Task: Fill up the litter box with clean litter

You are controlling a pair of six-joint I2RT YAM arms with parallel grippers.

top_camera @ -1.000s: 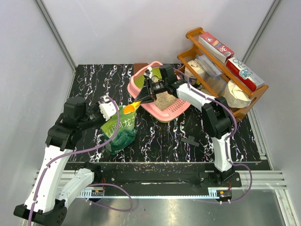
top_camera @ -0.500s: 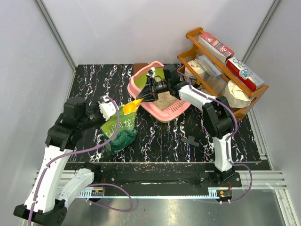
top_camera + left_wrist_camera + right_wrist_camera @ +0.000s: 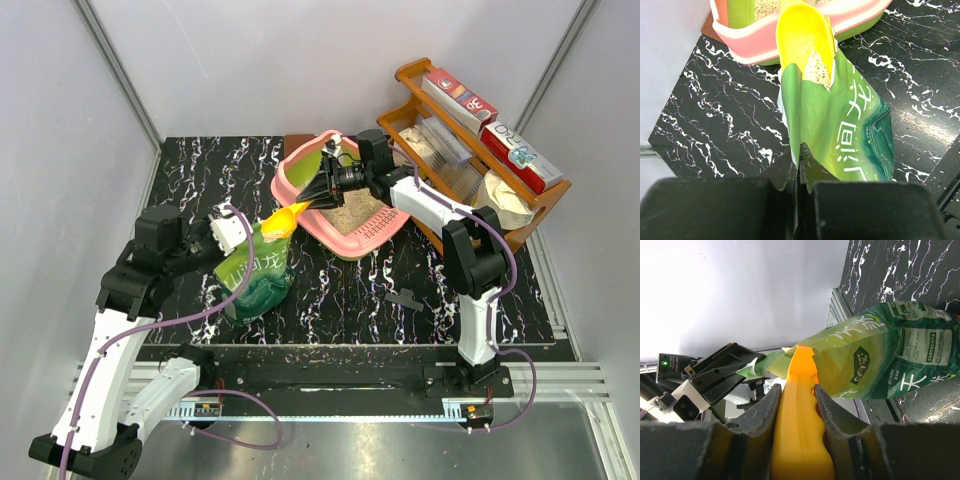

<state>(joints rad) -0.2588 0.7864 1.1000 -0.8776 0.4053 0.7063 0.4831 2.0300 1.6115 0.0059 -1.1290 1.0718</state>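
The pink litter box (image 3: 352, 243) with lime-green inner walls sits at the table's back middle and holds some beige clean litter (image 3: 352, 209). Its pink rim shows in the left wrist view (image 3: 747, 47). My right gripper (image 3: 322, 188) is shut on the handle of the yellow-orange scoop (image 3: 799, 440). The scoop's bowl (image 3: 805, 42) reaches into the open mouth of the green bag (image 3: 255, 275), with litter (image 3: 816, 70) in it. My left gripper (image 3: 801, 150) is shut on the bag's top edge, holding the bag (image 3: 840, 125) upright and open. The bag also shows in the right wrist view (image 3: 880, 357).
A brown wooden rack (image 3: 480, 150) with boxes and bags stands at the back right, close to the litter box. A small black part (image 3: 404, 298) lies on the marble table at front right. White walls close in the back and sides.
My right gripper has raised the scoop's handle a little, and its bowl still sits in the bag's mouth. The left arm and bag have stayed put.
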